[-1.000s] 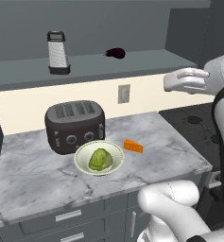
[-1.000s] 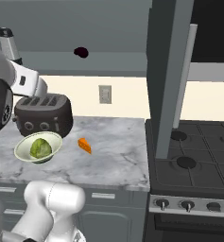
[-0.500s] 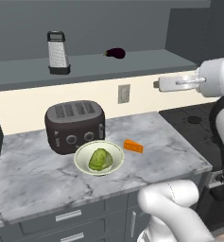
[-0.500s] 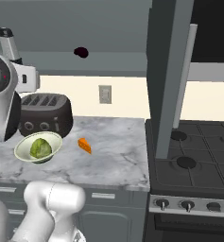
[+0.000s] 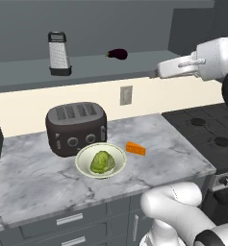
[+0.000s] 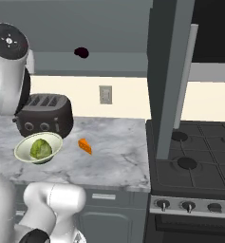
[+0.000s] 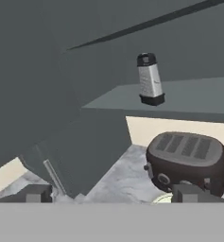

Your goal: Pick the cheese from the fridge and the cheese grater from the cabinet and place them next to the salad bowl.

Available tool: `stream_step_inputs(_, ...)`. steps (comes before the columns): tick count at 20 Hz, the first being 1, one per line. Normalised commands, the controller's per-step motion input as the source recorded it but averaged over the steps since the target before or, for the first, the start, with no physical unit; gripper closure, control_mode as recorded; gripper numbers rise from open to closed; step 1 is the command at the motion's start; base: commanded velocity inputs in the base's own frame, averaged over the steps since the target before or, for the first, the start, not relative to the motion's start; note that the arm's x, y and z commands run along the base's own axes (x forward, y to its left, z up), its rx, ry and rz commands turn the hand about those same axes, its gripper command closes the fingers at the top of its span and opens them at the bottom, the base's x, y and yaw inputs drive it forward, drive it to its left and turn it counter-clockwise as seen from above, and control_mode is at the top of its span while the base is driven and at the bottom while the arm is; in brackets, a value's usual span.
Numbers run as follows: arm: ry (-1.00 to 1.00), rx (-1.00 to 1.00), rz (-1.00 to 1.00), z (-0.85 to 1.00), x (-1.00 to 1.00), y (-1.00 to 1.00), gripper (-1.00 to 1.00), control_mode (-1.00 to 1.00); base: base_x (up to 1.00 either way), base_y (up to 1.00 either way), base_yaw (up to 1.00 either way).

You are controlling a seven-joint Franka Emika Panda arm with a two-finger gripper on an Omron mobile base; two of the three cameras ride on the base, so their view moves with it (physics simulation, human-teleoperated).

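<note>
The cheese grater (image 5: pixel 59 53), silver with a black handle and base, stands upright on the cabinet shelf (image 5: pixel 134 62); it also shows ahead in the hand view as the cheese grater (image 7: pixel 150 79). On the marble counter the orange cheese (image 5: pixel 135 149) lies just right of the salad bowl (image 5: pixel 101 161), seen from the other side as the cheese (image 6: pixel 85 145) beside the salad bowl (image 6: pixel 38 148). My gripper (image 7: pixel 113 194) is open and empty, with its fingertips (image 7: pixel 191 193) wide apart. The white hand (image 5: pixel 178 67) hovers level with the shelf, well right of the grater, pointing left.
A dark toaster (image 5: pixel 77 127) stands behind the bowl. A purple eggplant (image 5: pixel 118 54) lies on the shelf between my hand and the grater. A stove (image 6: pixel 194 156) adjoins the counter on the right, with a tall dark open door (image 6: pixel 171 71) above it.
My hand has risen and turned level, pointing left along the cabinet shelf. The gripper stays open. Cheese, bowl and grater have not moved.
</note>
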Motion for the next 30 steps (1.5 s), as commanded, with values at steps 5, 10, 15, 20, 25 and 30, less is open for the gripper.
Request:
stream_step_inputs(5, 0.01, -0.17, 0.03, 0.00, 0.16, 0.07, -1.00, -1.00, 0.00, 0.00, 0.00)
stream_step_inputs(10, -0.08, -0.22, -0.02, -0.03, 0.09, 0.04, -1.00, -1.00, 0.00, 0.00, 0.00)
stream_step_inputs(15, -0.12, 0.02, -0.03, -0.01, 0.20, 0.09, -1.00, -1.00, 0.00, 0.00, 0.00)
stream_step_inputs(20, -0.06, 0.01, -0.01, -0.01, 0.61, 0.18, -1.00, -1.00, 0.00, 0.00, 0.00)
stream_step_inputs(25, 0.00, 0.00, 0.00, 0.00, 0.68, 0.37, -1.00, -1.00, 0.00, 0.00, 0.00)
stream_step_inputs(30, 0.00, 0.00, -0.01, -0.05, 0.72, 0.51, -1.00, -1.00, 0.00, 0.00, 0.00)
